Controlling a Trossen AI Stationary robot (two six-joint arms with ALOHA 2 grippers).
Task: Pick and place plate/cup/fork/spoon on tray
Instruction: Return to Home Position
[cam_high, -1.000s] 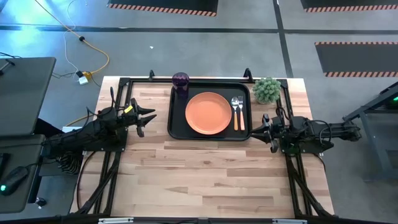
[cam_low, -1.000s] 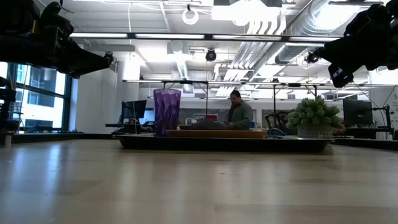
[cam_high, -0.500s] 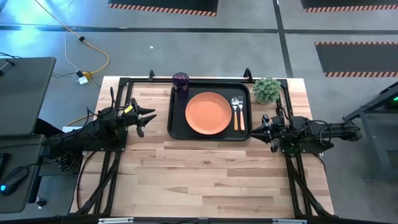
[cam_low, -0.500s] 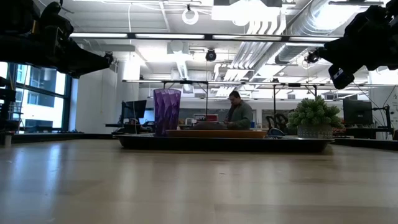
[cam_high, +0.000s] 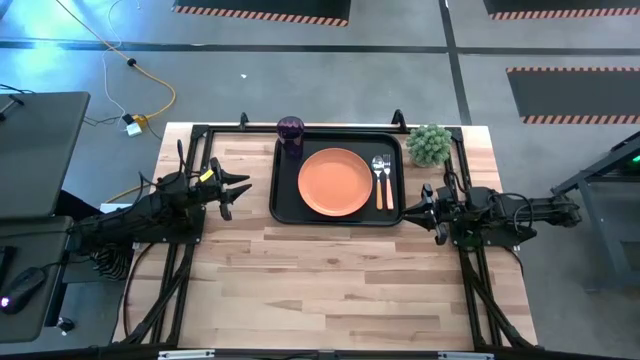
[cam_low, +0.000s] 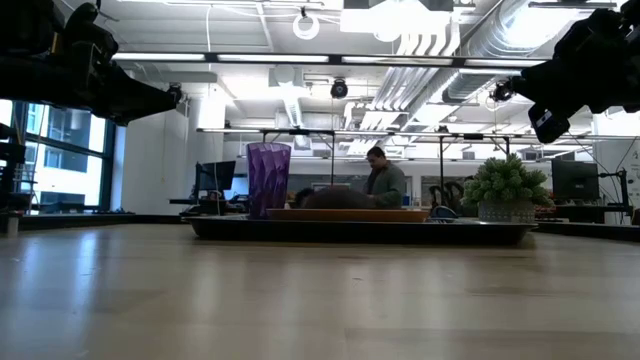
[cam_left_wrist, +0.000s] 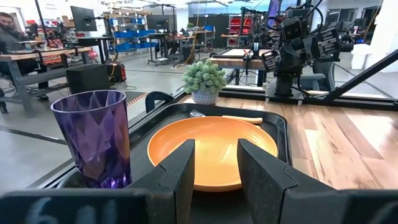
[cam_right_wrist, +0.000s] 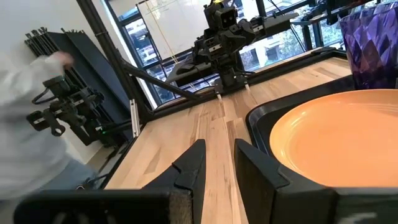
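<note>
Everything but the plant is seen on the tray (cam_high: 284, 208) by the table's far edge. The cup (cam_high: 290, 130) is in its far left corner, the plate (cam_high: 335, 182) is mid-tray, and the cutlery (cam_high: 379, 190) is laid along its right edge, handles toward the near side. The left gripper (cam_high: 238, 193) and right gripper (cam_high: 425, 208) are held just off its short sides, fingers parted and empty. Only withdrawal is judged left.

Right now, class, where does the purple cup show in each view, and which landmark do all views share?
High view: cup at the tray's top-left corner.
Low view: cup upright at the tray's left end.
Left wrist view: cup close by, beside the plate.
Right wrist view: cup beyond the plate, cut off.
Shared landmark: the plate.
</note>
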